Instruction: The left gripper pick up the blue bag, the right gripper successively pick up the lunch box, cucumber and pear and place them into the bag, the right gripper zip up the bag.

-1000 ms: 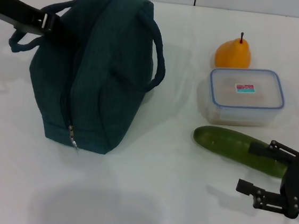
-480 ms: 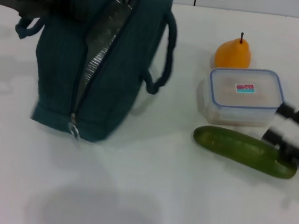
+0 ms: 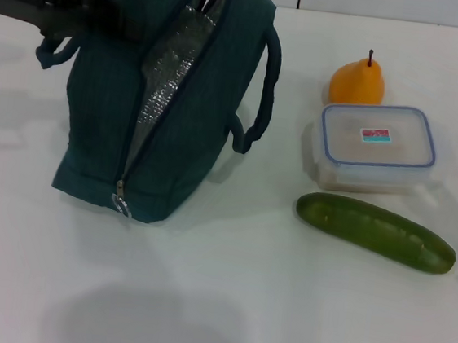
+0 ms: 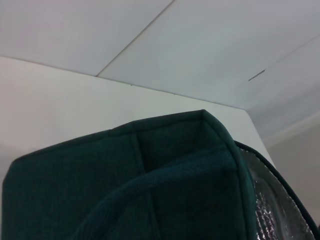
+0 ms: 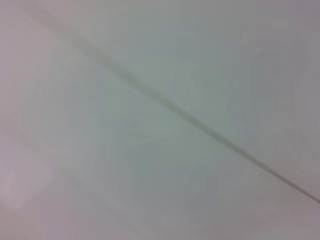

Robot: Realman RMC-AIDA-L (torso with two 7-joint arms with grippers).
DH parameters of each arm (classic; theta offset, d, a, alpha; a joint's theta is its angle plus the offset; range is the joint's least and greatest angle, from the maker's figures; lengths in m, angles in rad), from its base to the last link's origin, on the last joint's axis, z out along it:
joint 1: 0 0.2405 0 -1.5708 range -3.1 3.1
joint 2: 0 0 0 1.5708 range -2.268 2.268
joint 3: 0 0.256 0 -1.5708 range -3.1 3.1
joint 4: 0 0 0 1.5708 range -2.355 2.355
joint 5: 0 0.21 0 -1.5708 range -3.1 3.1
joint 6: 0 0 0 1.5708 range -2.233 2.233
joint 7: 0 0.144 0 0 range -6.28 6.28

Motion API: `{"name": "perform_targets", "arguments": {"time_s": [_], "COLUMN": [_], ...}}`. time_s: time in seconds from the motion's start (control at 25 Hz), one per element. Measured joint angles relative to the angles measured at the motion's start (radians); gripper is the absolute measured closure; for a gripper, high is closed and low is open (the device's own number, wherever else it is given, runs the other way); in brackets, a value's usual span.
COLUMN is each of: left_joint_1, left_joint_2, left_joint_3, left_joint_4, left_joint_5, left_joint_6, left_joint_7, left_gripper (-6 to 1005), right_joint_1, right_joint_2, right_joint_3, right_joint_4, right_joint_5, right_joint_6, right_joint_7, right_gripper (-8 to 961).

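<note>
The blue bag (image 3: 194,110) stands at the left of the white table, its zipper open and silver foil lining (image 3: 169,75) showing. My left gripper (image 3: 106,13) reaches in from the upper left and is shut on the fabric of the bag's left side, holding the top up. The left wrist view shows the bag's top fabric (image 4: 150,190) up close. To the right lie the lunch box (image 3: 377,146), the pear (image 3: 357,83) behind it and the cucumber (image 3: 374,231) in front of it. My right gripper is out of the head view, and the right wrist view shows only a pale surface.
The bag's ring pull (image 3: 119,204) hangs at the near lower end of the zipper. Its right handle (image 3: 266,93) droops on the side facing the lunch box. Bare white table (image 3: 240,304) stretches along the front.
The bag has been pulled up and opened wider, shifting slightly right. The right gripper, which was beside the cucumber, has moved away to the right and left the head view.
</note>
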State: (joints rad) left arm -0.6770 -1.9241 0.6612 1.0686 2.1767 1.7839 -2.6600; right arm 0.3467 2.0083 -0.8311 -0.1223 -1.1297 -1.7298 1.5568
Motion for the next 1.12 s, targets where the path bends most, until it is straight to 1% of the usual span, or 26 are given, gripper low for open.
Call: {"name": "perform_targets", "arguments": {"time_s": [0.12, 0.24, 0.32, 0.44, 0.56, 0.64, 0.72, 0.76, 0.96, 1.12], "left_joint_1": [0.002, 0.002, 0.002, -0.001, -0.003, -0.005, -0.006, -0.007, -0.013, -0.023], "left_joint_2": [-0.005, -0.011, -0.017, -0.025, -0.028, -0.029, -0.029, -0.029, -0.033, -0.034], "left_joint_3": [0.000, 0.000, 0.003, 0.007, 0.007, 0.008, 0.008, 0.008, 0.010, 0.011], "left_joint_4": [0.000, 0.000, 0.001, 0.001, 0.000, 0.000, -0.001, -0.001, -0.001, -0.001], "left_joint_5": [0.000, -0.001, -0.001, -0.001, 0.002, 0.003, 0.004, 0.004, 0.006, 0.006], "left_joint_6": [-0.003, -0.009, -0.014, -0.016, -0.016, -0.016, -0.017, -0.017, -0.017, -0.017], "left_joint_7": [0.002, 0.004, 0.007, 0.011, 0.015, 0.018, 0.021, 0.023, 0.027, 0.031], "left_gripper": [954, 954, 955, 955, 955, 955, 955, 956, 956, 956], "right_joint_1": [0.005, 0.047, 0.096, 0.192, 0.276, 0.320, 0.359, 0.385, 0.456, 0.483], "right_joint_2": [0.002, 0.007, 0.009, 0.011, 0.011, 0.012, 0.013, 0.013, 0.019, 0.019], "right_joint_3": [-0.005, -0.014, -0.021, -0.046, -0.110, -0.160, -0.218, -0.265, -0.416, -0.513], "right_joint_4": [-0.006, -0.027, -0.036, -0.054, -0.115, -0.166, -0.210, -0.243, -0.314, -0.323], "right_joint_5": [0.014, 0.000, -0.004, -0.005, -0.006, -0.005, -0.006, -0.005, 0.003, 0.005], "right_joint_6": [0.015, -0.005, -0.014, -0.037, -0.025, 0.017, 0.081, 0.135, 0.315, 0.424], "right_joint_7": [0.093, 0.072, 0.017, -0.074, -0.127, -0.145, -0.153, -0.153, -0.183, -0.195], "right_gripper": [126, 128, 129, 130, 130, 131, 131, 131, 132, 133]}}
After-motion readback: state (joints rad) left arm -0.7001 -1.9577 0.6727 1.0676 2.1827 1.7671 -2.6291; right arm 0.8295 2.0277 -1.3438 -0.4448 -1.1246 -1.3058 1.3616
